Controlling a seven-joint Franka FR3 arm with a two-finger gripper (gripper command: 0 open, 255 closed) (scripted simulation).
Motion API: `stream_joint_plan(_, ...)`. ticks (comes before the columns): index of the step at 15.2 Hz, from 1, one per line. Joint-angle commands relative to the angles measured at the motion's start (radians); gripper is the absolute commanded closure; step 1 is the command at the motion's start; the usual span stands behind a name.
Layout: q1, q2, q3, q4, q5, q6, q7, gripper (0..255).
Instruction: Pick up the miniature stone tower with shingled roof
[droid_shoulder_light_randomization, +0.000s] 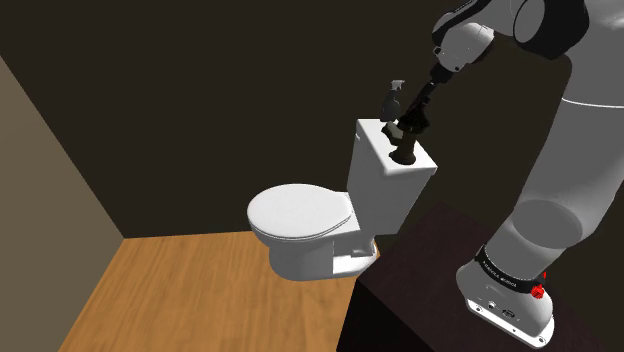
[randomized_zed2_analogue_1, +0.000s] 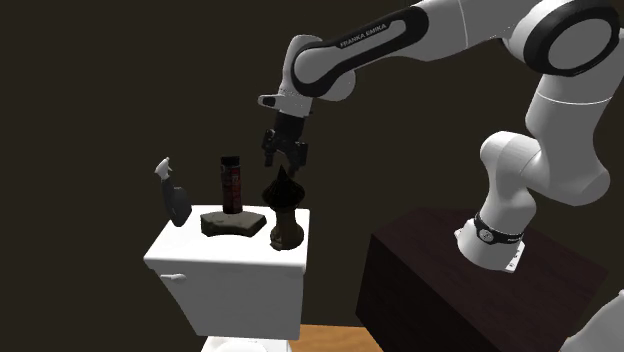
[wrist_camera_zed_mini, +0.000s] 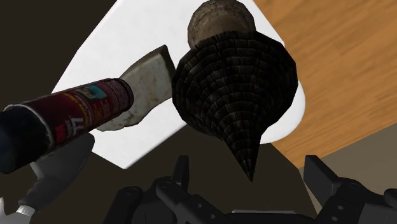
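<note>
Jaws spread apart, pointing down from the outstretched arm (randomized_zed2_analogue_1: 380, 40), seemingly just above the tower (randomized_zed2_analogue_1: 285, 212).

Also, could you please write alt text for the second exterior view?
The open black gripper hangs over the pointed roof of a miniature tower on a white toilet tank, beside a flat slab, a can and a spray bottle.

Dark walls (droid_shoulder_light_randomization: 200, 90), wooden floor (droid_shoulder_light_randomization: 200, 300), white toilet (droid_shoulder_light_randomization: 300, 215), dim light

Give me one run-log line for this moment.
phase: pre-grasp | black gripper: open, above roof tip | dark shingle-roofed miniature tower: upright on white toilet tank, unheld
</note>
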Motion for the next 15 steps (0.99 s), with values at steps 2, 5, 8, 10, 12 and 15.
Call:
stream_joint_plan(2, -0.004, 0.010, 0.003, -0.010, 0.014, 0.014, -0.015, 0)
stream_joint_plan(5, -0.004, 0.012, 0.004, -0.007, 0.015, 0.013, -0.015, 255)
stream_joint_plan(8, -0.004, 0.012, 0.004, -0.007, 0.015, 0.013, -0.014, 255)
stream_joint_plan(10, -0.004, 0.012, 0.004, -0.007, 0.015, 0.013, -0.014, 255)
stream_joint_plan(12, -0.004, 0.012, 0.004, -0.007, 0.015, 0.013, -0.014, 255)
stream_joint_plan(15, 0.000, -0.002, -0.002, 0.002, -0.003, -0.004, 0.001, 255)
